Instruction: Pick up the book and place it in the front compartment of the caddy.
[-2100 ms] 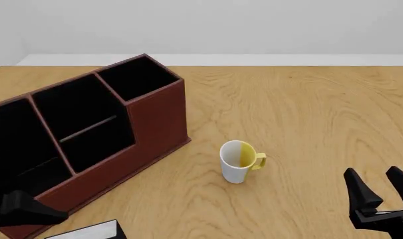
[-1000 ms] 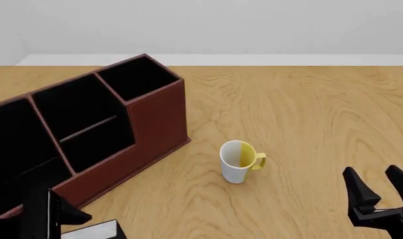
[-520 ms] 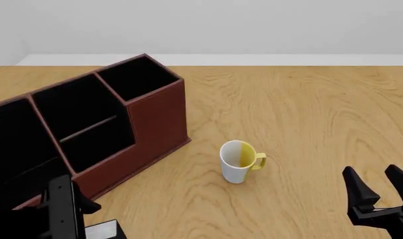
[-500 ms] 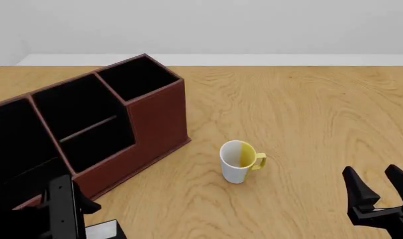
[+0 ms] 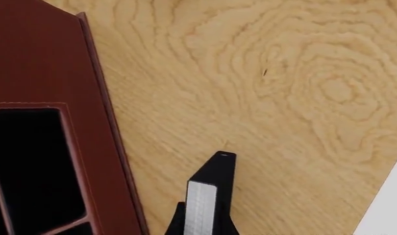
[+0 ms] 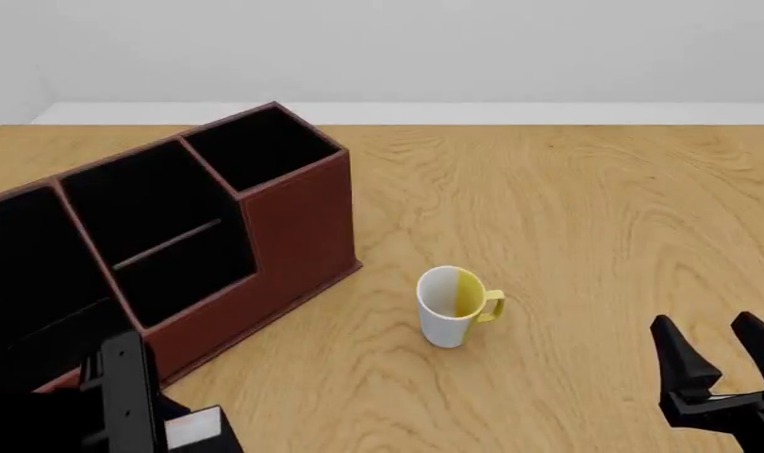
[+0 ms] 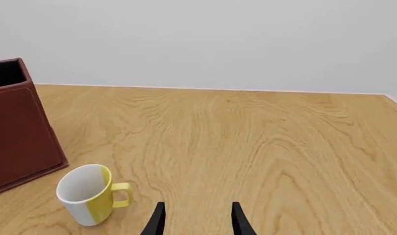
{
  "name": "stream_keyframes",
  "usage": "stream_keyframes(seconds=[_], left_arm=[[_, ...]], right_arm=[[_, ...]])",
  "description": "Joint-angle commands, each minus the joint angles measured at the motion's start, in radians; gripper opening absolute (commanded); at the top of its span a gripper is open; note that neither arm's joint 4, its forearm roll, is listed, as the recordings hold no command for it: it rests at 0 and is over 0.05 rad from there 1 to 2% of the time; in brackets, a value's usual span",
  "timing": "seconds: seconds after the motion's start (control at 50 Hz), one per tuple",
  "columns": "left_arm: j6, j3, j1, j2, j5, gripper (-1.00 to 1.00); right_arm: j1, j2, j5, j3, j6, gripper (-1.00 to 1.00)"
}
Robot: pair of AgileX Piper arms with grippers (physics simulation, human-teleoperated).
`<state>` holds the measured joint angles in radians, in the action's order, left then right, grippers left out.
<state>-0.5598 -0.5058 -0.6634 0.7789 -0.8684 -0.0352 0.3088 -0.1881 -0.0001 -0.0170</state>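
Caddy (image 6: 250, 222) occupies the left, dark red-brown with black-lined slots. At the near-left edge, the left gripper (image 6: 128, 404) stands beside the black, white-edged book (image 6: 193, 429); jaw state cannot be told. Mug (image 6: 453, 305), white and yellow, stands centre. Right gripper (image 6: 722, 363) hovers near-right, jaws apart, empty. No writing legible.

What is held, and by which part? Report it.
Right claw: open, empty. Left claw: cannot tell; the book shows beside it.

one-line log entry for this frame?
left gripper: by book, grip unclear | right gripper: open, empty | book: outside caddy | mug: upright
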Motion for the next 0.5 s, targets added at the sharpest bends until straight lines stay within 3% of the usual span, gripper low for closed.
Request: stream_keyframes(seconds=[0.02, 0.04, 0.08, 0.12, 0.16, 0.32, 0.34, 0.42, 0.5], left_arm=[[-0.111, 0.019, 0.108, 0.051, 0.051, -1.0], [-0.087, 0.02, 0.09, 0.038, 0.035, -1.0], [-0.112, 0.04, 0.095, 0.028, 0.019, -1.0], [-0.193, 0.053, 0.144, 0.044, 0.04, -1.0], [-0.209, 0.051, 0.135, 0.017, 0.016, -1.0], [-0.238, -0.094, 0.081, -0.084, -0.133, -1.0], [-0.223, -0.155, 0.057, -0.099, -0.173, -1.0], [-0.227, -0.244, 0.043, -0.106, -0.23, -1.0], [-0.242, -0.273, 0.034, -0.126, -0.284, -1.0]], right_arm=[[0.001, -0.001, -0.001, 0.0, -0.002, 1.0], [0.001, -0.006, 0.003, 0.0, -0.002, 1.0], [0.002, -0.01, 0.007, 0.0, -0.003, 1.0], [0.003, -0.01, 0.007, 0.0, -0.003, 1.0], [0.002, -0.011, 0.008, 0.0, -0.003, 1.0], [0.002, 0.029, -0.023, 0.0, -0.003, 1.0], [0.002, 0.031, -0.023, 0.0, -0.005, 1.0], [0.002, 0.025, -0.018, 0.0, -0.004, 1.0], [0.003, 0.02, -0.013, 0.0, -0.003, 1.0]])
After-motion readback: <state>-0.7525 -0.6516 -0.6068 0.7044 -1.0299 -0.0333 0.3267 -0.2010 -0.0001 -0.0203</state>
